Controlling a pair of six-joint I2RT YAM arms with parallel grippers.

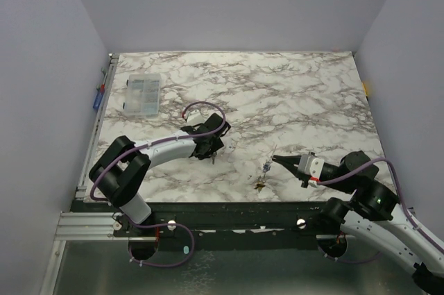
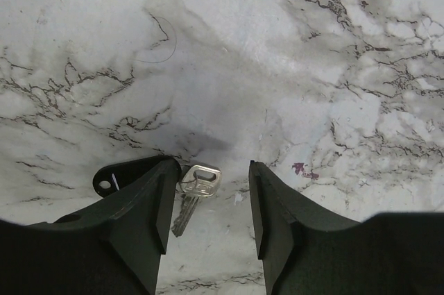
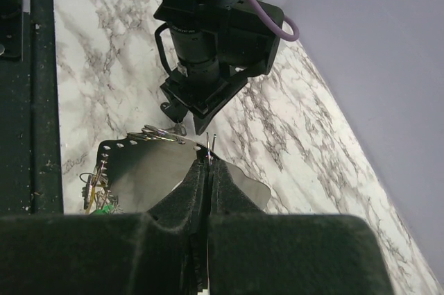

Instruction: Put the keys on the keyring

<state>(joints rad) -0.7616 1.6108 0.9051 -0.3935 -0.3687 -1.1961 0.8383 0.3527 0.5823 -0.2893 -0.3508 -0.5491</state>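
Note:
A bare silver key [image 2: 196, 185] lies flat on the marble between the jaws of my left gripper [image 2: 212, 166], close to the left finger [image 2: 149, 201]. The jaws stand apart and hold nothing. From above, that gripper [image 1: 210, 149] is low over the table's middle. My right gripper [image 3: 209, 163] is shut on the keyring [image 3: 211, 144], whose thin wire pokes out past the fingertips. In the top view the right gripper [image 1: 279, 159] hangs near the front edge with the keyring [image 1: 269, 166] at its tip. A small bunch of keys [image 1: 261, 184] hangs from it, showing green and yellow [image 3: 97, 194].
A clear plastic compartment box [image 1: 141, 93] stands at the back left. A shiny metal plate [image 3: 149, 170] spreads around the right fingers. Purple cable [image 1: 201, 106] loops over the left arm. Grey walls close in the table on three sides.

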